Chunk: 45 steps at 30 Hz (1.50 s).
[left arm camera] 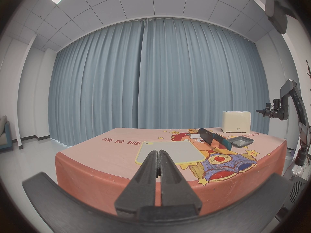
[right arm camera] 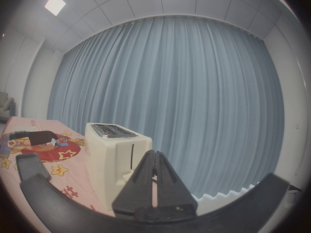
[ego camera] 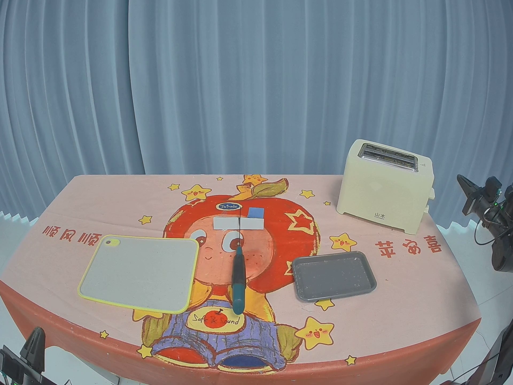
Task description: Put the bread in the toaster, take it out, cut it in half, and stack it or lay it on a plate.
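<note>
A cream toaster (ego camera: 386, 184) stands at the table's back right, its top slots showing bare metal; in the right wrist view the toaster (right arm camera: 113, 159) is close in front. A teal-handled knife (ego camera: 238, 274) lies at the table's centre, blade toward a white-and-blue rest (ego camera: 239, 223). A dark grey rectangular plate (ego camera: 334, 275) lies to its right, and a pale cutting board (ego camera: 139, 274) with a yellow rim to its left. My left gripper (left arm camera: 157, 152) is shut and empty, held off the table's front left corner. My right gripper (right arm camera: 154, 153) is shut and empty, off the right edge beside the toaster.
A pink cartoon tablecloth (ego camera: 107, 204) covers the table, and a blue-grey curtain (ego camera: 256, 70) hangs behind it. Bare cloth lies along the back left and front right. The right arm (left arm camera: 285, 104) shows far off in the left wrist view.
</note>
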Tool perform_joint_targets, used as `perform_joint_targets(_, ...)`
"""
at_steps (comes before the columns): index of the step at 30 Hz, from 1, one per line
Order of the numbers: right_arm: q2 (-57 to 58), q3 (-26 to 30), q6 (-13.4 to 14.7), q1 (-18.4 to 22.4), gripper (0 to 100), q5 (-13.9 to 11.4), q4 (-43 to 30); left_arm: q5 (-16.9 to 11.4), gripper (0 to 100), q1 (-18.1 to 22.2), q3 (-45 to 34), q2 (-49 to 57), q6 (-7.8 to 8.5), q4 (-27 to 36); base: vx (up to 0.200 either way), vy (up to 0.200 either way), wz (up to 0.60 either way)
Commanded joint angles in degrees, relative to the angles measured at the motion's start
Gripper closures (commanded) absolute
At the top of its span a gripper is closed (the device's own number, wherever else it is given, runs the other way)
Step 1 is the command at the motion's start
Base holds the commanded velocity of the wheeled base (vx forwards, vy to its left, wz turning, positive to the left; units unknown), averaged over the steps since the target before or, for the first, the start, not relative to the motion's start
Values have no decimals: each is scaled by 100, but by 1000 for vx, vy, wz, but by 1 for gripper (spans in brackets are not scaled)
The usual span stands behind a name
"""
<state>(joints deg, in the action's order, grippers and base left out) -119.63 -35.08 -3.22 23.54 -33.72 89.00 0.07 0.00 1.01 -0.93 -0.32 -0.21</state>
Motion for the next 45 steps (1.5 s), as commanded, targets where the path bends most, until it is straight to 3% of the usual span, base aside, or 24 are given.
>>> perform_joint_targets(1,273,195,-39,177,100,14,91,1,100,0,-101,93,-3,3,0,0,0)
perform_joint_targets(14,616,1004,-56,555,100,14,91,1,100,0,-101,93,-3,3,0,0,0)
perform_joint_targets(22,1020,1118,172,529,100,6,91,1,100,0,-101,93,-3,-6,0,0,0)
perform_joint_targets(25,1240,1232,383,415,100,-3,100,1,100,0,-101,93,-3,3,0,0,0)
perform_joint_targets(29,1539,1698,190,-25,100,-258,91,1,100,0,-101,93,-3,3,0,0,0)
perform_joint_targets(31,1688,2014,137,-420,100,-530,73,1,100,0,-101,93,-3,3,0,0,0)
perform_joint_targets(35,1785,2146,23,-895,100,-460,73,1,100,0,-101,93,-3,-6,0,0,0)
perform_joint_targets(38,1943,2278,-65,-886,100,-258,73,1,100,0,-101,93,-3,3,0,0,0)
perform_joint_targets(45,2110,2322,-162,-781,100,-223,73,1,100,0,-101,93,-3,-6,0,0,0)
